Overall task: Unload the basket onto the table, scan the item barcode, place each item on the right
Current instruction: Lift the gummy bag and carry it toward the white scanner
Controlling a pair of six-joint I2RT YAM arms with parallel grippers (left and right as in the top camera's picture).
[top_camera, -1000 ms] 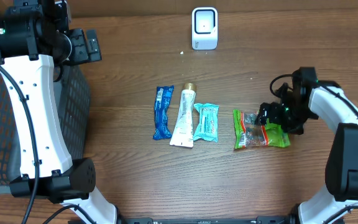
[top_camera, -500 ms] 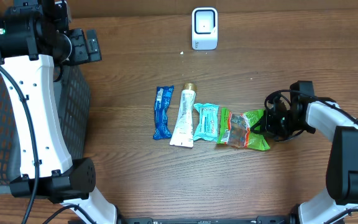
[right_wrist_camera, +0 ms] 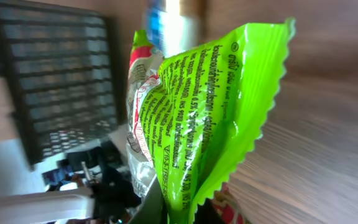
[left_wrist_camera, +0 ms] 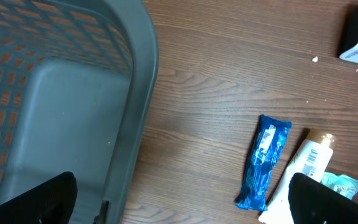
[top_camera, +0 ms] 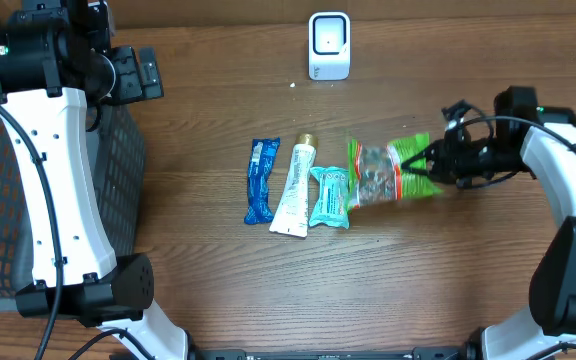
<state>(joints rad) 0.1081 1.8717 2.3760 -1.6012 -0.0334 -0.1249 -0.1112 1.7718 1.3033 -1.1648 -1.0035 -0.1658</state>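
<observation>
Nearest the robot's base, a blue bar [top_camera: 261, 180], a toothpaste tube [top_camera: 293, 188] and a teal packet [top_camera: 330, 196] lie side by side on the table [top_camera: 198, 270]. Just beyond them, the green snack bag [top_camera: 383, 172] seems lifted, its loose end over the teal packet's corner. The right claw [top_camera: 431, 160] is pinched shut on the bag's green panel. That thin hold could slip, and the floppy end could drag the teal packet as the bag travels. Further back on the left, the left claw [left_wrist_camera: 179, 208] hangs wide and empty above the basket [left_wrist_camera: 61, 93]. Farthest off stands the scanner [top_camera: 329, 45], well apart. If the barcode faces away or the foil crumples, I judge the scan fails.
</observation>
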